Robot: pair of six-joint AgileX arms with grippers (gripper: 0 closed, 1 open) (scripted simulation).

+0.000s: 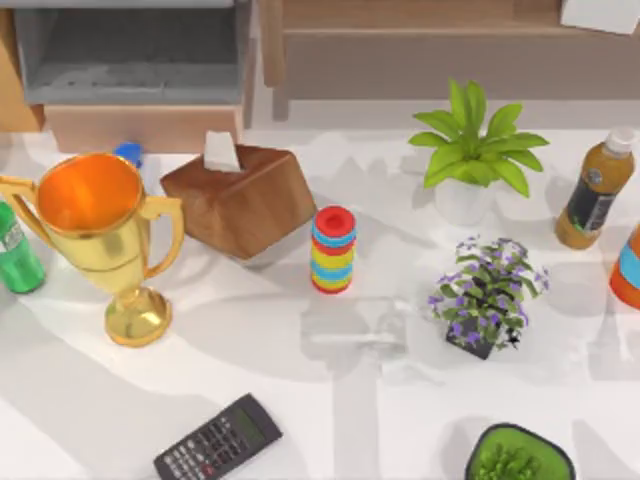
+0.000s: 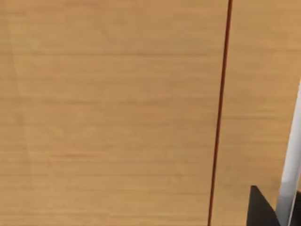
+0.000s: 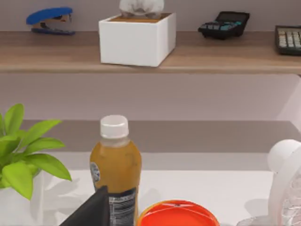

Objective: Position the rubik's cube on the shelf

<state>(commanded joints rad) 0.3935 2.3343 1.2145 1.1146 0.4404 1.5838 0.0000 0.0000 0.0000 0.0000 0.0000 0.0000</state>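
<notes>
The shelf (image 1: 420,60) runs along the table's (image 1: 90,420) far edge, its light-brown wood cut off at the border. The barest room lies near the middle, between ring stack (image 1: 333,250) and calculator (image 1: 218,440). My left gripper (image 2: 261,212) faces plain wood up close and my right gripper (image 3: 91,209) sits by a juice bottle (image 3: 115,165); I cannot tell whether either is open or closed.
</notes>
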